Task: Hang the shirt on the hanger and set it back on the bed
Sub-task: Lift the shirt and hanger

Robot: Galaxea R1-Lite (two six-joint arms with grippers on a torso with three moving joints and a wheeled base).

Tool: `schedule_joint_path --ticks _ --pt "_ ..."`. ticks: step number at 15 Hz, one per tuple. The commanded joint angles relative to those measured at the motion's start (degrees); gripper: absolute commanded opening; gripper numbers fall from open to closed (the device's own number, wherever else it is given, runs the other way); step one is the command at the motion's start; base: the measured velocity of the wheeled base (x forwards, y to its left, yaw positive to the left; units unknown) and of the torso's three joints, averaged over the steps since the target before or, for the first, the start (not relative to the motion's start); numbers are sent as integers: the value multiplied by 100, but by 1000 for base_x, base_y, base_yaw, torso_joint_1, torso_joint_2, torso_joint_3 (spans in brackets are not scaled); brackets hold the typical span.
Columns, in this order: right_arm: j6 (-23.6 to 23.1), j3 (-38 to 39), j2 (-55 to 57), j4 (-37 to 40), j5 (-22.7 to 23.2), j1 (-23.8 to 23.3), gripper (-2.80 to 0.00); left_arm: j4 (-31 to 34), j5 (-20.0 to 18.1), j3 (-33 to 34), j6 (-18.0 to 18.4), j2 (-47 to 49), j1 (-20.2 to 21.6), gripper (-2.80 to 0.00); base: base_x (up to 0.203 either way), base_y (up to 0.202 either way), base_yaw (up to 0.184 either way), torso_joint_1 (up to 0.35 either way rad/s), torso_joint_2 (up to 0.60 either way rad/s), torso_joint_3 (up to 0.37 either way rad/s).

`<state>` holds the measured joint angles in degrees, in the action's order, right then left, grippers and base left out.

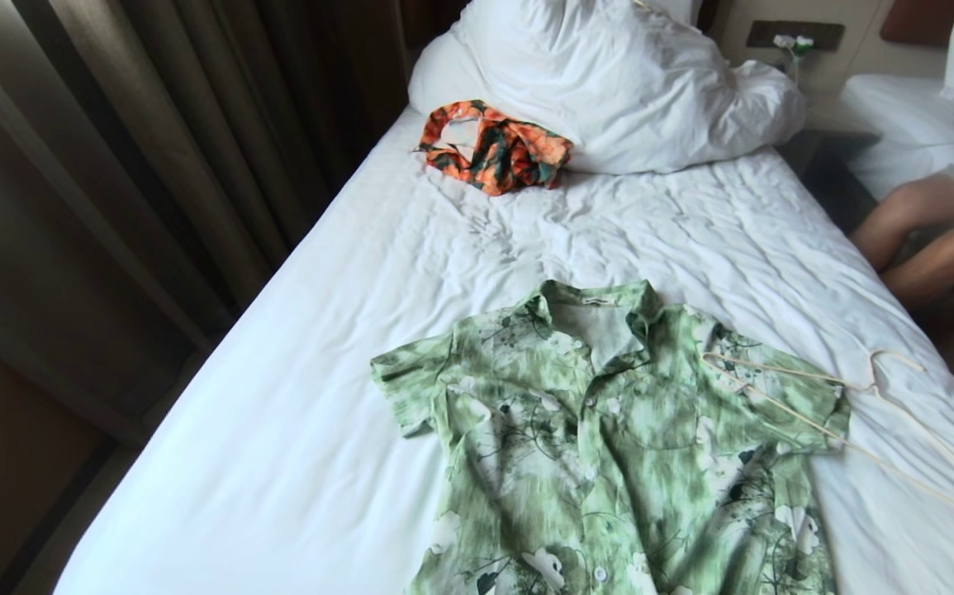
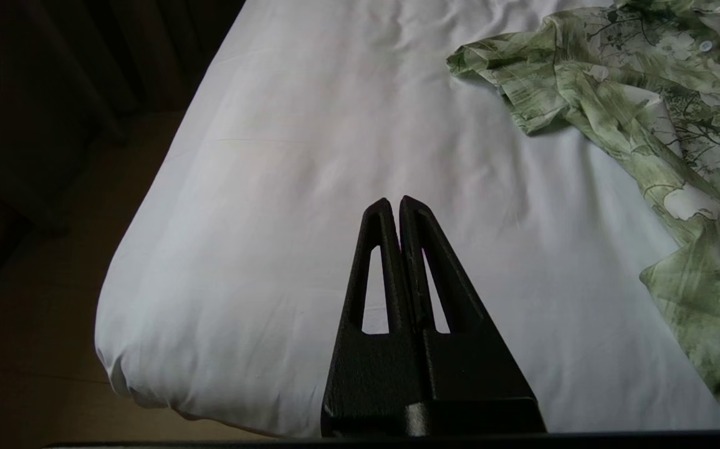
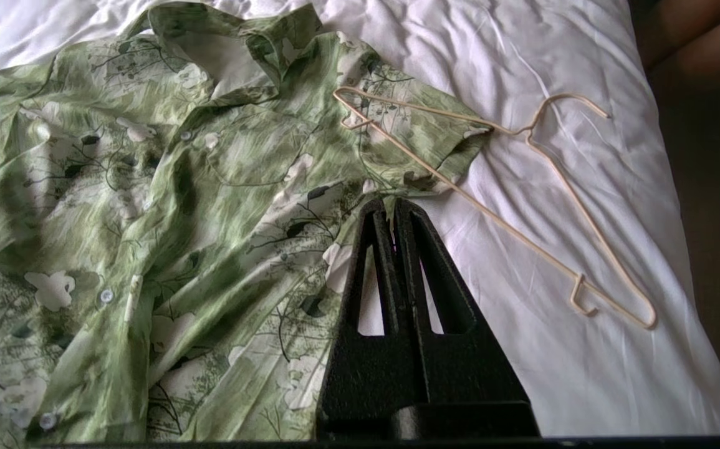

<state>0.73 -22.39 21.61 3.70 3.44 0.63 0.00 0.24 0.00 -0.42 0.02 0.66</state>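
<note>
The green and white floral shirt (image 1: 600,446) lies spread flat, collar away from me, on the bed's white sheet (image 1: 295,430). The thin cream hanger (image 1: 865,430) rests on the sheet at the shirt's right, one end lying over the right sleeve. Neither arm shows in the head view. In the left wrist view my left gripper (image 2: 395,202) is shut and empty above bare sheet near the bed's corner, the shirt (image 2: 640,106) off to one side. My right gripper (image 3: 392,206) is shut and empty, hovering over the shirt's (image 3: 179,206) right edge, close to the hanger (image 3: 522,206).
An orange and dark green garment (image 1: 497,149) lies near the white pillows (image 1: 609,74) at the head of the bed. A person's legs (image 1: 923,240) show at the right, by a second bed (image 1: 914,124). Dark curtains (image 1: 138,149) hang along the bed's left side.
</note>
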Motion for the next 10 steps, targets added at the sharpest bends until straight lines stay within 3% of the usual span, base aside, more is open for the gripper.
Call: schedule_joint_path --ticks 1,5,10 --pt "96 -375 1260 -55 -1 -5 -280 0 2 9 -2 -11 -3 -280 0 0 0 0 0 0" --pt "490 -1234 3801 -393 107 -374 -280 0 2 9 -2 -11 4 -280 0 0 0 0 0 0" --pt "624 -2914 6753 -414 908 -1707 -280 0 2 9 -2 -11 4 -280 0 0 0 0 0 0"
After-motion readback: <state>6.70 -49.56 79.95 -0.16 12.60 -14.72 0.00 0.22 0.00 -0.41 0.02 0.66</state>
